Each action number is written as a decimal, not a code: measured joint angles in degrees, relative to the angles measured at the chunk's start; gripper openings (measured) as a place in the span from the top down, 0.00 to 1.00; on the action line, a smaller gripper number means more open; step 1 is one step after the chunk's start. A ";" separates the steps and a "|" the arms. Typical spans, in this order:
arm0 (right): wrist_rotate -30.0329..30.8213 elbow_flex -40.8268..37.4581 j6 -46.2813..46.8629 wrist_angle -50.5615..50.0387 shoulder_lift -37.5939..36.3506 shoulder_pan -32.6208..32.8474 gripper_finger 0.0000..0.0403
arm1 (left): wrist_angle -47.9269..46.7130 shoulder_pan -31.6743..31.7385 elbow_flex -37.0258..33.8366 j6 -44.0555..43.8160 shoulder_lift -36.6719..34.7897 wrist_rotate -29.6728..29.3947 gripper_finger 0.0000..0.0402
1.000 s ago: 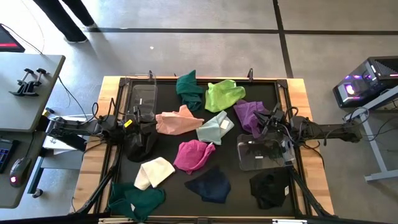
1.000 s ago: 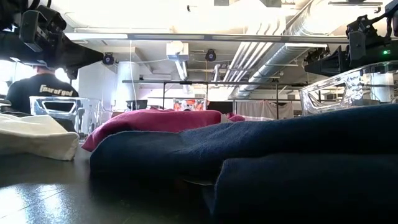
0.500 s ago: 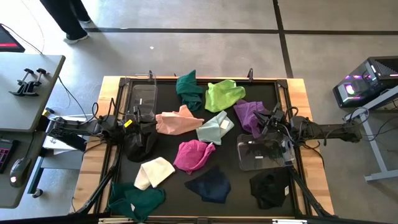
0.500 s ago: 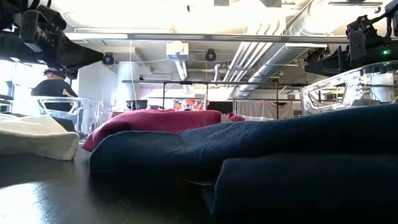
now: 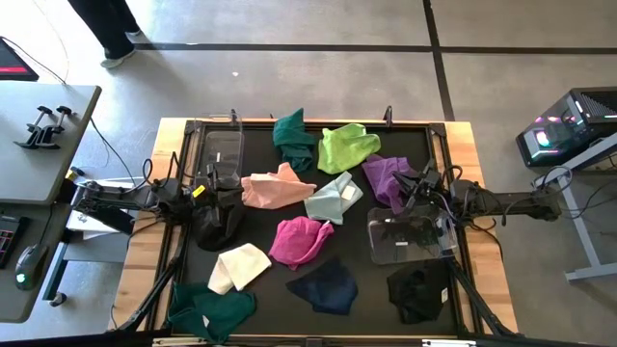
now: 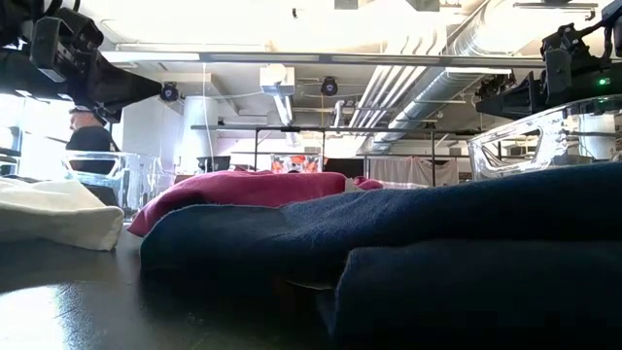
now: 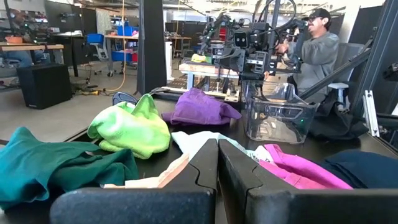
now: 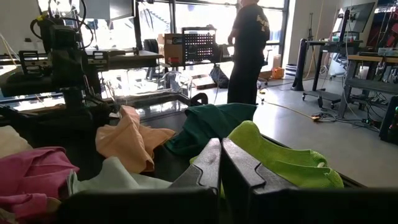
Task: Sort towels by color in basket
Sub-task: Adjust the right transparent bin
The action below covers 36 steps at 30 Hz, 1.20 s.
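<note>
Black table (image 5: 381, 280) strewn with towels (image 5: 301, 239); both tools closed, empty.

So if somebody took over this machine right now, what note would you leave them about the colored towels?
Left gripper: shut, empty, at the table's left edge.
Right gripper: shut, empty, at the right edge.
Towels: loose on the black mat, among them lime, purple, peach, magenta, cream, navy.
Clear baskets: left, right; no towel visible inside either.
Done: nothing sorted.
Left: all of it.

Towels (image 5: 304, 241) lie scattered between two bins (image 5: 220, 151) (one at each side) on the table (image 5: 463, 135).
</note>
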 joint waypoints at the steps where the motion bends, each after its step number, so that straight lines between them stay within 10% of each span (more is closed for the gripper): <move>1: 0.00 0.00 0.00 0.00 0.00 0.00 1.00 | -0.02 0.02 0.00 -0.17 0.00 0.00 1.00; 12: 0.00 -0.01 0.20 0.31 -0.01 0.01 1.00 | -0.02 0.02 -0.01 -9.74 0.01 0.01 1.00; 36: -7.07 -0.02 36.15 5.49 0.05 0.02 1.00 | 1.65 0.00 -0.02 -16.16 0.00 -1.68 1.00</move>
